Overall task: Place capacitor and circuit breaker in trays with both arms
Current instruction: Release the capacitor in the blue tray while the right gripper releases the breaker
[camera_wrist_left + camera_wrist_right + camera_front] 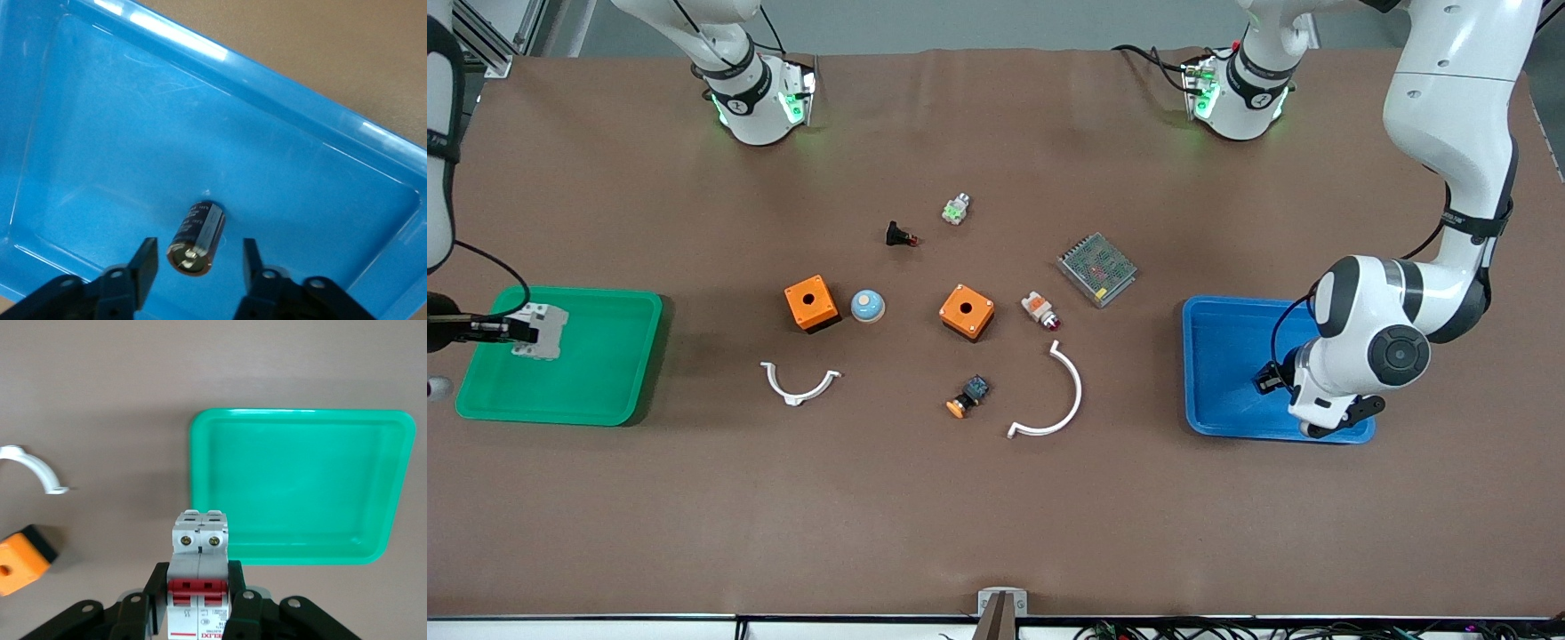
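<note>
The left gripper [193, 270] hung low inside the blue tray [1218, 391] at the left arm's end of the table, its jaws spread apart with nothing between them. The capacitor [197, 237] lay on its side on the tray floor, sitting in the gap between the two fingers [143, 263] but not touching either, its pale end face turned toward the wrist camera. In the front view the left arm's wrist hid the capacitor. The right gripper [503, 331] was up in the air over the green tray [596, 373] at the right arm's end of the table, and its jaws were clamped on the circuit breaker [199, 583], pressing its two sides just beside the red switch levers. The breaker stuck out past the fingertips, its grey end with two screw heads pointing away from the wrist. Between the two trays, spread over the brown table [996, 516], lay two orange boxes [811, 303], a pale blue dome [867, 306], two white curved clips [800, 384], an orange-capped button [967, 397], a white-and-orange part with a red tip [1040, 310], a black part with a red tip [900, 236], a small white-and-green part [956, 210] and a grey meshed box [1096, 268].
</note>
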`<state>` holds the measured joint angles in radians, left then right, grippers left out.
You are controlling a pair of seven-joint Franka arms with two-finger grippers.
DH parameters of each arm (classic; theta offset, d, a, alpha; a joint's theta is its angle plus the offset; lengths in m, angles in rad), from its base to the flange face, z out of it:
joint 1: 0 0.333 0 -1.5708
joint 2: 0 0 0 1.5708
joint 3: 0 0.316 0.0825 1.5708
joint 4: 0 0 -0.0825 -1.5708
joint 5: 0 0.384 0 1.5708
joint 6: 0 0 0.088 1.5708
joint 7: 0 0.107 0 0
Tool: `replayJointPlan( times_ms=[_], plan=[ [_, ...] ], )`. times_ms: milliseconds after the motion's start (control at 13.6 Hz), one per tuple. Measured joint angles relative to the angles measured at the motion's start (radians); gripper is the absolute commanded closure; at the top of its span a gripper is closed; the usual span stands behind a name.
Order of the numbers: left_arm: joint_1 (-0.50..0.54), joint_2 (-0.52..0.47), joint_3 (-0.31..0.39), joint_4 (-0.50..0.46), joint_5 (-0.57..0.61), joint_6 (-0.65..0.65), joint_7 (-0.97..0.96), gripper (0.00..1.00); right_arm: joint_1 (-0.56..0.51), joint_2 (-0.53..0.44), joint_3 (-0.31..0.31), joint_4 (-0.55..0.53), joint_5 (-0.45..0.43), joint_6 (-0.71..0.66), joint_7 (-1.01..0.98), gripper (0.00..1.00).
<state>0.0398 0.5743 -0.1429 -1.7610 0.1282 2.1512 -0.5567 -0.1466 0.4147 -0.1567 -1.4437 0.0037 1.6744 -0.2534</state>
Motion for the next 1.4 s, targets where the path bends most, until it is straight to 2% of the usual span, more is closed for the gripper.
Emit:
replayJointPlan(
  times_ms=[221, 515, 736, 957, 1252, 1325, 1399],
  plan=[
    [0.0, -0.028, 0.0, 0.002, 0.0, 0.001, 0.0, 0.0, -0.07, 0.047, 0.001, -0.023, -0.006, 0.092, -0.037, 0.8],
    [0.0, -0.115, -0.002, 0.052, 0.001, -0.043, 0.001, 0.0, -0.119, 0.062, 0.001, -0.141, -0.039, 0.248, -0.082, 0.8],
    [0.0, -0.195, -0.008, 0.162, 0.001, -0.204, 0.003, 0.0, -0.139, 0.082, 0.001, -0.188, -0.041, 0.339, -0.118, 0.79],
    [0.0, -0.276, -0.042, 0.267, 0.001, -0.386, 0.04, 0.0, -0.154, 0.144, 0.003, -0.195, -0.041, 0.44, -0.145, 0.79],
    [0.002, -0.407, -0.05, 0.296, 0.001, -0.497, 0.223, 0.0, -0.162, 0.234, 0.005, -0.194, -0.025, 0.533, -0.147, 0.79],
    [0.002, -0.434, -0.041, 0.295, 0.0, -0.51, 0.272, 0.0, -0.163, 0.243, 0.006, -0.193, -0.02, 0.538, -0.147, 0.7],
    [0.002, -0.459, -0.029, 0.295, -0.002, -0.523, 0.315, 0.0, -0.163, 0.245, 0.006, -0.19, -0.018, 0.538, -0.147, 0.38]
  ],
)
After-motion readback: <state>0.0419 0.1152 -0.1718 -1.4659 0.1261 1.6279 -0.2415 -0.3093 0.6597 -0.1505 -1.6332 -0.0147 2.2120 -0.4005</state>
